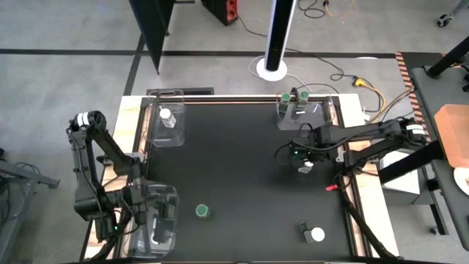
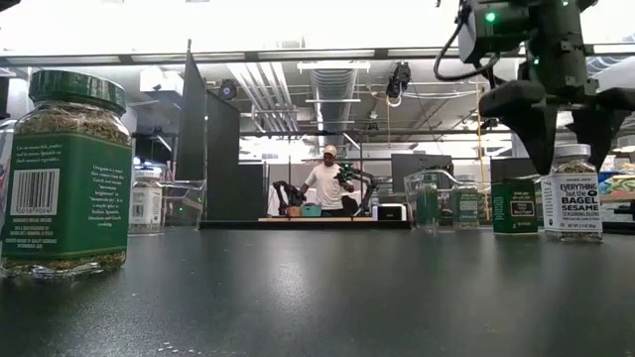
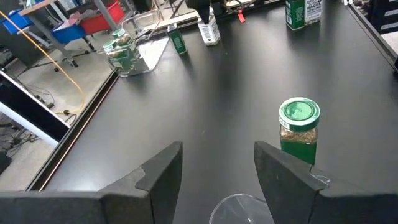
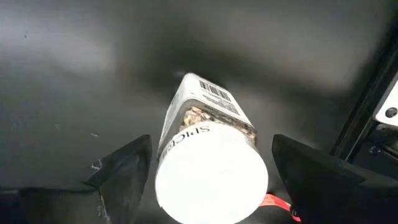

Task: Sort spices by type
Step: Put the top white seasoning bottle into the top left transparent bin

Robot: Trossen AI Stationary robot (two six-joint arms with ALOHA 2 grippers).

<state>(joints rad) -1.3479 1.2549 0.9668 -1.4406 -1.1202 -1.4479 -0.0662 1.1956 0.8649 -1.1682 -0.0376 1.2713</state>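
Note:
A white-lidded spice jar with a pale label stands upright on the black table at mid right. My right gripper hangs open over it, pointing down, one finger on either side of the lid without touching. The same jar shows in the low view below the gripper. A green-lidded jar stands near the front centre, and another white-lidded jar at the front right. My left gripper waits open over the near-left tray, facing the green-lidded jar.
A clear tray at the far left holds a white-lidded jar. A clear tray at the far right holds green-lidded jars. A person stands in the room far behind the table. Bare black tabletop lies in the middle.

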